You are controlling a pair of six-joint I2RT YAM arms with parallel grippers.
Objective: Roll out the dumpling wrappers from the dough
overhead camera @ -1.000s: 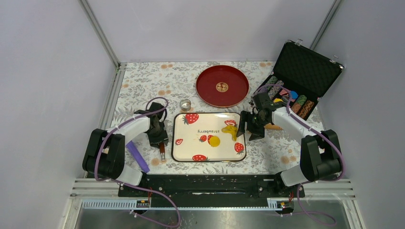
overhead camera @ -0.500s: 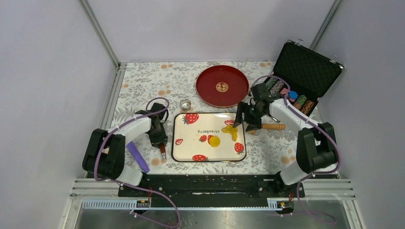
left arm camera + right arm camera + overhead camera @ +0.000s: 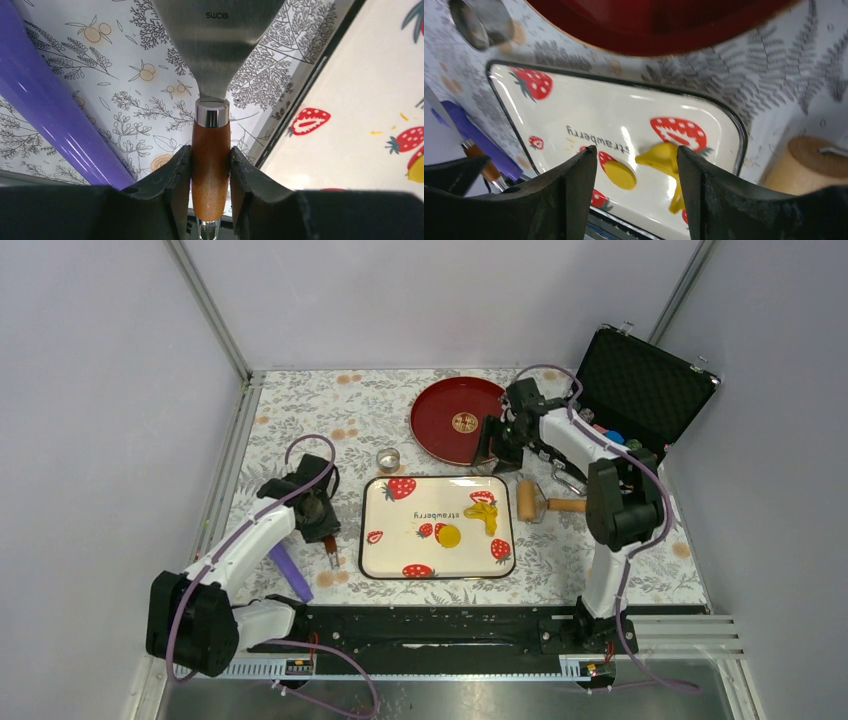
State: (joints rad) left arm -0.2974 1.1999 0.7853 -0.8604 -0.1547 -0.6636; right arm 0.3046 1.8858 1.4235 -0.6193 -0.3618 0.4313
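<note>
Tray point(image 3: 395, 545): one round wrapper point(image 3: 449, 535) is seen near the middle, w/ ragged dough point(image 3: 484, 515) just to its right, not touching. Plate point(image 3: 440, 440): a gold round mark at ctr. Case point(image 3: 640, 380), lid open: coloured chips point(image 3: 614, 438), mostly hidden by R arm. L gripper point(image 3: 210, 155) is clamped on the scraper point(image 3: 220, 40) handle, left of tray, beside the pin point(image 3: 45, 100). R gripper point(image 3: 493, 445) is held over the tray's top right part, jaws apart, nothing btw them.

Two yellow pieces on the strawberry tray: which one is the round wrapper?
The smooth flat disc nearer the middle of the tray. The other piece, toward the right edge, is ragged and irregular.
</note>
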